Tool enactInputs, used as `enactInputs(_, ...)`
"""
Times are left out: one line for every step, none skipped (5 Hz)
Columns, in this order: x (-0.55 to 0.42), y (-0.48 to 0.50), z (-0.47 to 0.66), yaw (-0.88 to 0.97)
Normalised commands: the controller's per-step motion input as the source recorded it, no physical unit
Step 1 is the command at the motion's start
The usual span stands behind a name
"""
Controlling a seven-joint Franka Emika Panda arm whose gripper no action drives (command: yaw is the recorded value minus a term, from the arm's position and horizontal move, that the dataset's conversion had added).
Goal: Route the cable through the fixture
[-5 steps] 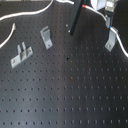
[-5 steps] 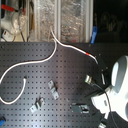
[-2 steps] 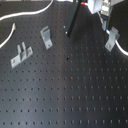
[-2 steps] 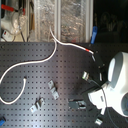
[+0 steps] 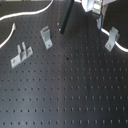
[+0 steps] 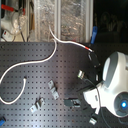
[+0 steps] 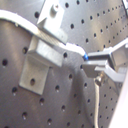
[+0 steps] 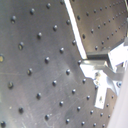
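Observation:
The cable (image 6: 30,64) is a long white cord that loops over the black perforated board, with its red band (image 6: 89,48) near the white arm. In the first exterior view the cable (image 5: 30,14) arcs across the far left, and a short white piece shows beside the fixture bracket (image 5: 112,39). My gripper (image 5: 100,22) hangs beside that bracket. In the first wrist view the cable (image 7: 20,22) runs past the metal bracket (image 7: 42,55) into my gripper (image 7: 95,62), whose jaws look shut on it. The second wrist view shows the cable (image 8: 72,30) running through the fingers (image 8: 92,62).
Two more metal brackets (image 5: 46,36) (image 5: 21,54) stand on the first exterior view's left. A dark rod (image 5: 65,20) slants down near the top middle. Clear storage bins (image 6: 60,17) line the board's far edge in the second exterior view, where the arm's white body (image 6: 115,75) hides part of the board.
The arm has shifted slightly beside the bracket on the first exterior view's right. The brackets and the long run of cable have stayed put.

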Motion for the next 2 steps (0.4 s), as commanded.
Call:
enactInputs(-0.194, 0.184, 0.03, 0.13)
enactInputs(0.000, 0.001, 0.00, 0.05)
